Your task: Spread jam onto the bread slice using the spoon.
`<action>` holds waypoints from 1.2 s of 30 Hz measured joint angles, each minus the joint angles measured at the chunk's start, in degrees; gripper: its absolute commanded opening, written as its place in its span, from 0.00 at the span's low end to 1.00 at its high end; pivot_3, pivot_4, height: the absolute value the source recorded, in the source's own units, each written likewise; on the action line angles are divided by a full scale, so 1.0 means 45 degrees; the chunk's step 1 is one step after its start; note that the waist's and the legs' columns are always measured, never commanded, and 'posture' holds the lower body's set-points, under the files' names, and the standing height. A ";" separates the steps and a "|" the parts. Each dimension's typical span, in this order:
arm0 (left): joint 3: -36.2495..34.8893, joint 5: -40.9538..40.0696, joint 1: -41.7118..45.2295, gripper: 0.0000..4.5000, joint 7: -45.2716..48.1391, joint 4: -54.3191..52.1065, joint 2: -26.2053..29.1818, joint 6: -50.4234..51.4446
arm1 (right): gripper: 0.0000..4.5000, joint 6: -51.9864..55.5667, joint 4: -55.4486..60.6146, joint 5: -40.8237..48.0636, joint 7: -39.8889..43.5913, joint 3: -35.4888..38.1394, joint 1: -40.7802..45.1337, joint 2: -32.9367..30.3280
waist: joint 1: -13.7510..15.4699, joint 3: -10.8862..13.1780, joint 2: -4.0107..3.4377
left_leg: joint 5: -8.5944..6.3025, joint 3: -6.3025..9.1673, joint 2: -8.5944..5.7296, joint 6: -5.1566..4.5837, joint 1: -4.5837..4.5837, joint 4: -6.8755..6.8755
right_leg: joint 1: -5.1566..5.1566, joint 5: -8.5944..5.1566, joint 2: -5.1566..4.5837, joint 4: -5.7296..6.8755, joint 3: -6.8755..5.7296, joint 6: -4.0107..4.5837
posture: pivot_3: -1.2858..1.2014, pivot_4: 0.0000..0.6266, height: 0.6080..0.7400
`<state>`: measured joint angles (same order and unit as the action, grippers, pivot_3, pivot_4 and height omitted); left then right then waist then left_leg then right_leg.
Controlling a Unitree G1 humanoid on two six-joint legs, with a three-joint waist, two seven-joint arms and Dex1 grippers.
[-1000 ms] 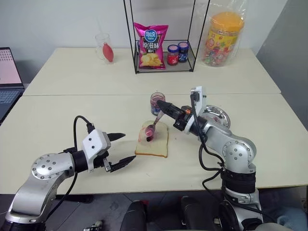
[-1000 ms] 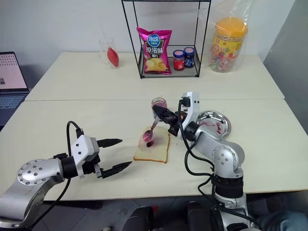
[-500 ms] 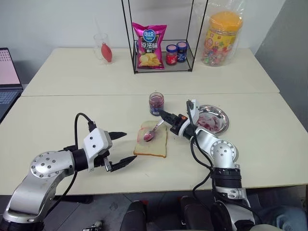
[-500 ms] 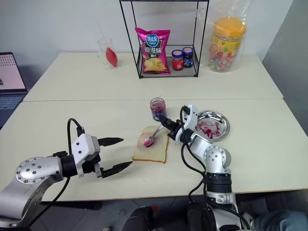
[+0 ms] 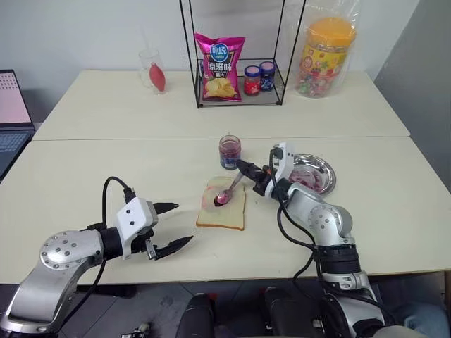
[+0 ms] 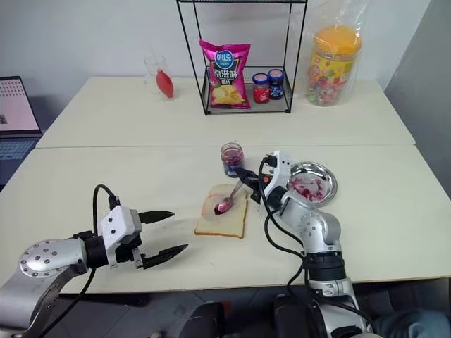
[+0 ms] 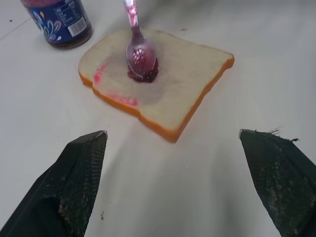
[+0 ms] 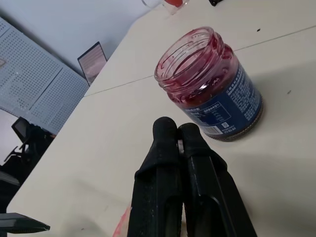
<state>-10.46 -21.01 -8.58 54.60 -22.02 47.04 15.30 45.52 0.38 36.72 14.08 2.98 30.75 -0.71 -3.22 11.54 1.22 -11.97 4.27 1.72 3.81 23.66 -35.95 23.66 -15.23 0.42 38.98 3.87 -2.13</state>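
The bread slice (image 5: 224,211) lies flat on the table's middle, with a pink-purple smear on its face. On it rests the bowl of the spoon (image 5: 227,194), loaded with jam; the handle slants up into my right gripper (image 5: 242,166), which is shut on it. The open jam jar (image 5: 229,151) with a blue label stands just behind the bread, close to that gripper. From the right wrist, the jar (image 8: 212,94) sits just past the closed fingertips (image 8: 168,129). My left gripper (image 5: 182,223) hovers open, left of the bread and apart from it; in its wrist view the bread (image 7: 168,98) and the spoon (image 7: 140,52) lie ahead.
A steel plate (image 5: 321,174) smeared with jam sits right of my right arm. At the back stand a wire rack (image 5: 236,84) holding a chips bag and two small lidded jars, a candy tub (image 5: 325,56) and a glass (image 5: 151,69). A laptop (image 5: 10,116) is at far left.
My right gripper has sunk and levelled, laying the spoon flatter, its bowl still on the bread. My left gripper has drawn slightly back toward the near edge, still open.
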 measured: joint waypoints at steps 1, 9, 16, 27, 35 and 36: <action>-0.0030 0.0027 -0.0018 1.00 0.0000 0.0081 0.0000 -0.0127 | 0.00 0.0058 0.0160 0.0016 -0.0032 0.0049 0.0051 -0.0123 | 0.0006 0.0000 0.0000 | 0.0000 -0.0002 -0.0002 0.0000 0.0000 0.0000 | 0.0000 0.0000 -0.0001 -0.0001 0.0003 0.0001 | 0.52 0.24 1.00; -0.0047 0.0216 -0.0189 1.00 0.0013 0.0657 -0.0110 -0.0849 | 0.00 0.1704 0.1314 0.1348 -0.0880 0.1115 0.0341 0.0132 | -0.0025 0.0000 0.0000 | -0.0001 -0.0012 0.0011 -0.0001 0.0014 0.0028 | 0.0032 0.0001 0.0005 0.0002 0.0010 -0.0001 | 0.52 0.24 1.00; -0.0043 0.0233 -0.0198 1.00 0.0014 0.0795 -0.0158 -0.1119 | 0.00 0.1956 0.0635 0.1506 -0.1486 0.1074 0.0313 0.1219 | -0.0055 0.0000 -0.0001 | 0.0000 -0.0032 0.0014 -0.0001 0.0038 0.0029 | 0.0068 0.0003 0.0011 0.0008 0.0028 -0.0001 | 0.52 0.24 1.00; -0.0025 0.0316 -0.0179 1.00 0.0008 0.0789 -0.0157 -0.1225 | 0.00 0.1881 0.0152 0.0820 -0.1241 0.0505 0.0223 0.1005 | -0.0061 -0.0001 0.0001 | -0.0001 -0.0040 0.0014 -0.0001 0.0042 0.0029 | 0.0077 0.0003 0.0011 0.0008 0.0033 -0.0003 | 0.52 0.24 1.00; 0.0015 0.0454 -0.0175 1.00 0.0016 0.0789 -0.0160 -0.1275 | 0.00 0.2264 0.0705 0.1124 -0.0955 0.0821 -0.0168 0.0207 | -0.0032 -0.0004 0.0005 | 0.0000 -0.0041 0.0014 -0.0001 0.0040 0.0021 | 0.0071 0.0007 0.0011 0.0009 0.0035 -0.0008 | 0.52 0.24 1.00; 0.0020 0.0459 -0.0174 1.00 0.0018 0.0789 -0.0161 -0.1279 | 0.00 0.2424 0.0742 0.1223 -0.0974 0.0984 -0.0191 0.0114 | -0.0026 -0.0003 0.0005 | 0.0000 -0.0041 0.0011 -0.0001 0.0041 0.0019 | 0.0070 0.0008 0.0011 0.0009 0.0037 -0.0010 | 0.52 0.24 1.00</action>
<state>-10.36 -18.95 -9.37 54.69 -18.47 46.32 9.55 56.43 3.72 42.22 9.69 7.41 29.89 -0.20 -3.34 11.53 1.24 -11.97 4.09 1.77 3.81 23.84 -35.86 23.98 -15.19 0.46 39.03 4.04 -2.18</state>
